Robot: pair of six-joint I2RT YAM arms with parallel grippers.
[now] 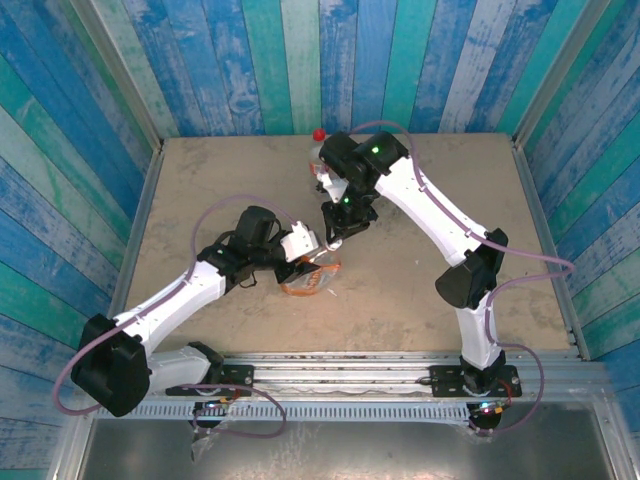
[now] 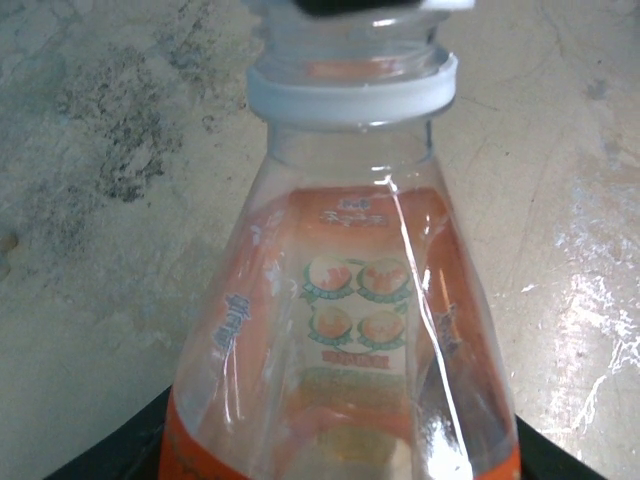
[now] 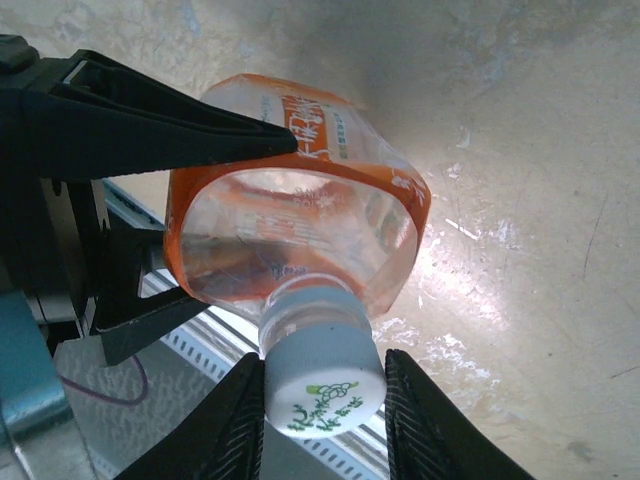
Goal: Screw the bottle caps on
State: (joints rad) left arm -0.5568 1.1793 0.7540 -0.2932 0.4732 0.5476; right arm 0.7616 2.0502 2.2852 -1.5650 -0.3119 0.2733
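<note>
The wider bottle (image 1: 312, 276) with the orange label lies tilted between my arms, mid-table. My left gripper (image 1: 306, 258) is shut on its lower body; its dark fingers (image 3: 150, 130) pinch the orange part (image 3: 300, 220). A white cap (image 3: 325, 375) sits on the bottle's neck. My right gripper (image 3: 325, 400) straddles that cap, open: the left finger rests against it and a thin gap shows at the right finger. In the left wrist view the bottle (image 2: 340, 330) runs up to its white neck ring (image 2: 350, 95). The slim bottle (image 1: 316, 158) stands at the back, wearing a red cap (image 1: 318, 133).
Blue striped walls enclose the tan table (image 1: 200, 190) on three sides. A metal rail (image 1: 350, 365) runs along the near edge by the arm bases. The right arm's elbow (image 1: 470, 275) hangs over the right half of the table.
</note>
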